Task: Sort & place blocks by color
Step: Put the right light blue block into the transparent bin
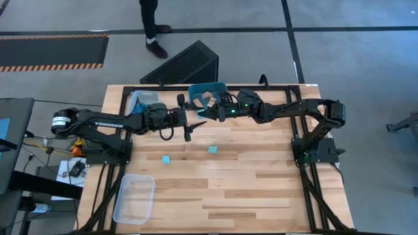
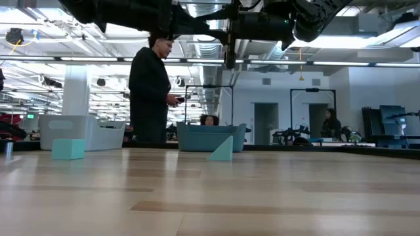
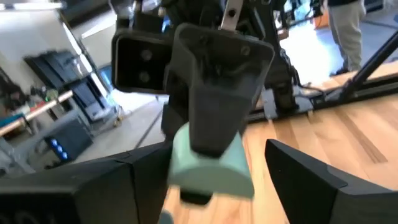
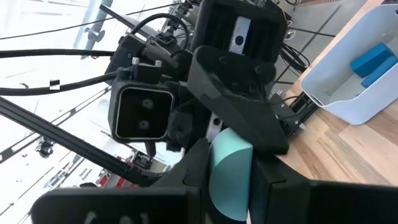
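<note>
Pale cyan block, rounded on one side, sits clamped in my right gripper, in the air above the table's far middle, just in front of the teal tub. My left gripper faces it nose to nose, fingers spread wide on either side of the block without touching it. I judge this a hand-over between my arms. Next, the left must close squarely before the right lets go. Two more cyan blocks wait on the wood below.
</note>
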